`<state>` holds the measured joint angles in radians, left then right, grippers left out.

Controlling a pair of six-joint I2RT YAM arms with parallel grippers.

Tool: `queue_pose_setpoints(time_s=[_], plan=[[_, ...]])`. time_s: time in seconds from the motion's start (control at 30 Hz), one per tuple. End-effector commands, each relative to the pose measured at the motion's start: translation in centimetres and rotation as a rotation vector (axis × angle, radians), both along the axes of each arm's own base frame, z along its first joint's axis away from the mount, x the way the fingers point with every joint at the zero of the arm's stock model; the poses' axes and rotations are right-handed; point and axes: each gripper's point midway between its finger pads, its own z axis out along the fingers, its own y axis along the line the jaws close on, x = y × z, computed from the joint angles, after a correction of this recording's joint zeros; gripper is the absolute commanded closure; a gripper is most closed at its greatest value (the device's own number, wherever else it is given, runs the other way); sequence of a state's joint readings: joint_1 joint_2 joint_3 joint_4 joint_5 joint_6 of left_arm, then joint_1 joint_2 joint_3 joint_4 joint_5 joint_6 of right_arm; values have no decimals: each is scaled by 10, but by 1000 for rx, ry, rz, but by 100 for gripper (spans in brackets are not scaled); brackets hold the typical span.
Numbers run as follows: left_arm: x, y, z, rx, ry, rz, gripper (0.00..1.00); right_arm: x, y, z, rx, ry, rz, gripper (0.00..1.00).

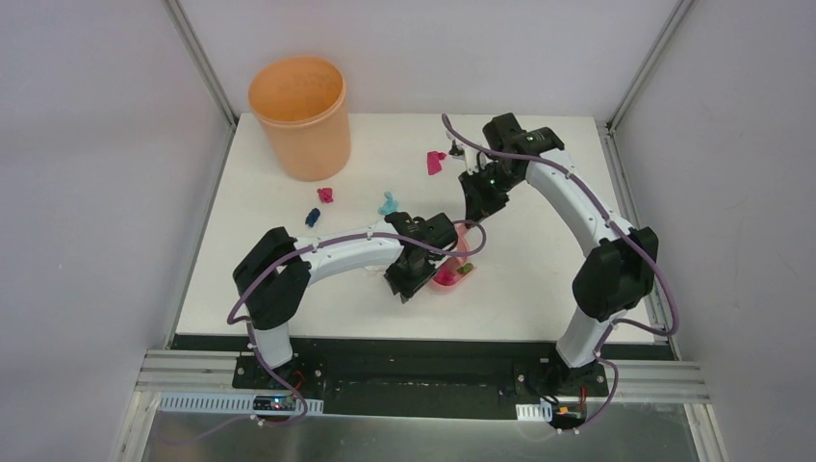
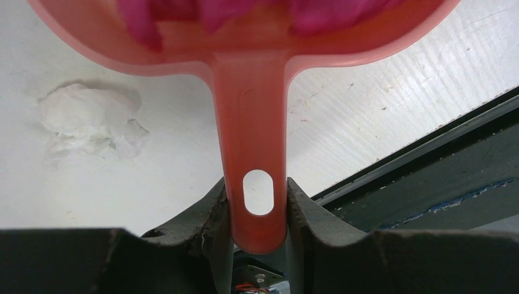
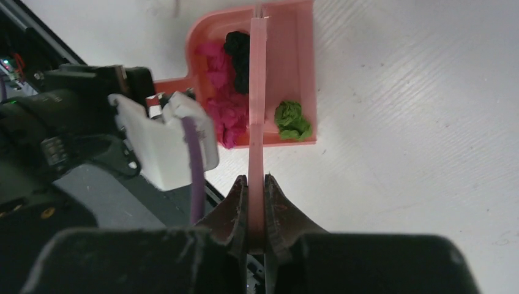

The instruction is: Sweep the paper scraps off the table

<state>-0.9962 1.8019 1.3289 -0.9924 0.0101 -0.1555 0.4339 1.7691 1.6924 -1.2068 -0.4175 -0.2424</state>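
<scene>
At left hand (image 2: 257, 197): pads pinch dustpan (image 2: 254, 110) handle. Right hand (image 3: 256, 196): clamped on brush (image 3: 257, 92) handle. Pan: paper scraps (image 3: 223, 110), pink, black, green. Desk (image 1: 539, 279), far left: stray wads (image 1: 388, 203). Advice: keep pan lip flat; sweep with short strokes.

Salmon-pink dustpan (image 3: 300, 55); inside, magenta scraps (image 3: 223, 116), black scrap (image 3: 238, 52), green scrap (image 3: 292, 119). Pale pink brush (image 3: 257, 92). White table (image 1: 539, 289), black front edge. Orange bucket (image 1: 300, 115). On the white: light blue scrap (image 1: 388, 204), dark blue scrap (image 1: 313, 217), white wad (image 2: 85, 119). White-and-black arms (image 1: 356, 252), purple cable (image 3: 194, 165).
</scene>
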Motion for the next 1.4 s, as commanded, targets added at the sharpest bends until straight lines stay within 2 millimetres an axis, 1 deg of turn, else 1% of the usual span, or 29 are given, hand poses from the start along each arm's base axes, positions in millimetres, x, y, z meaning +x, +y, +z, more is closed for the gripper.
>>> queue_pose_setpoints(time_s=[0.0,0.2,0.3,0.37,0.47,0.6,0.67,0.7,0.77,0.83,1.0,1.13,1.27,1.37], plan=[[4,-16,6,-83,-43,-29,100,-25,0,44,80,-38,-3,100],[3,-22,12,-202,-98,-47,100,-12,-15,56,33,-113,-39,100],[6,-21,13,-217,-127,-45,100,-1,-23,68,11,-163,-62,100],[8,-19,14,-216,-138,-42,100,9,-33,76,-21,-211,-95,100],[5,-15,16,-198,-129,-35,100,23,-51,81,-109,-288,-143,100],[4,-3,22,-132,-129,-20,100,38,-74,69,-242,-347,-188,100],[4,6,25,-80,-136,-15,100,42,-84,60,-298,-353,-216,100],[4,10,27,-57,-142,-14,100,42,-86,55,-310,-346,-222,100],[4,14,31,-28,-149,-17,100,37,-82,44,-298,-304,-218,100],[4,16,31,-10,-151,-21,100,27,-68,35,-236,-233,-193,100],[4,11,20,9,-133,-41,100,6,-39,17,-103,-77,-142,100],[8,1,8,6,-126,-41,100,-4,-24,14,-29,-5,-111,100],[9,-7,0,7,-120,-46,100,-10,-17,12,7,44,-103,100],[9,-10,-3,2,-122,-45,100,-17,-13,15,44,72,-88,100]])
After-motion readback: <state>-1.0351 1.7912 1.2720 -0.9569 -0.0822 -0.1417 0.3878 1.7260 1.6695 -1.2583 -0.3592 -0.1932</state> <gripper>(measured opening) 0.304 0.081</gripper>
